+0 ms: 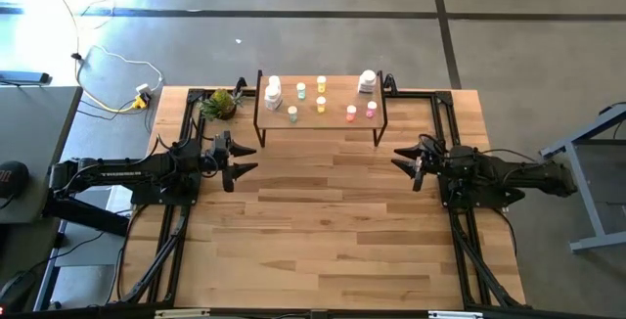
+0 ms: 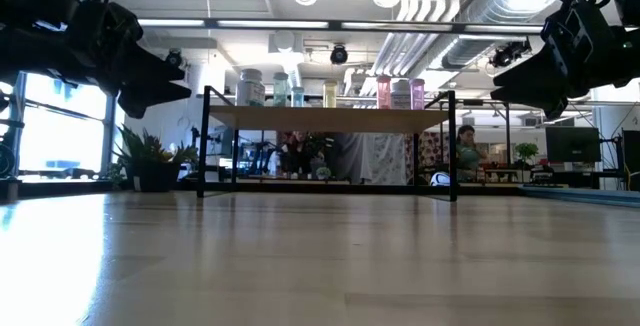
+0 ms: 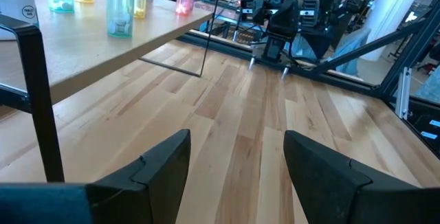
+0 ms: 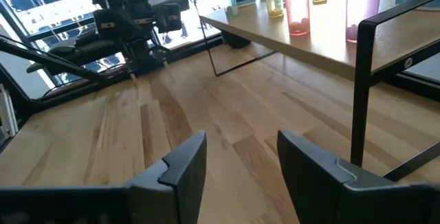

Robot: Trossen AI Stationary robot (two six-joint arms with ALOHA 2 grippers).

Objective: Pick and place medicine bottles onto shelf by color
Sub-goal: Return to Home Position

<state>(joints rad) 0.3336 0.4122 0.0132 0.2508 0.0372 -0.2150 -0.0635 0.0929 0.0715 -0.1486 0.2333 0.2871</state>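
job's looking basically done. the medicine bottles (image 1: 292, 113) are all sitting up on the shelf (image 1: 337, 97) at the far edge of the table (image 1: 323, 231); high view's showing none lying on the tabletop itself, and nothing's showing on the floor w/in view either.

sorting by color is reading ok: white bottles (image 1: 274, 92) are bunching at the shelf's left end, w/ more white ones (image 1: 367, 81) at the right end, so whites are splitting into two groups. pale green-blue pair (image 1: 301, 90) is standing just right of the left whites, yellow pair (image 1: 321, 84) is sitting mid-shelf, pink pair (image 1: 351, 113) is sitting toward the right. exact white count is too small to tell.

left gripper (image 1: 246, 159) is hovering over the table's left side, well apart from the shelf, fingers spread, carrying nothing. right gripper (image 1: 399, 159) is mirroring it on the right side, also spread and empty. both are facing each other across bare wood.

plant (image 1: 222, 104) is sitting beside the shelf's left legs, not part of the job.

what's remaining, imo: just the arms parking at home. no bottle is looking in need of pickup.
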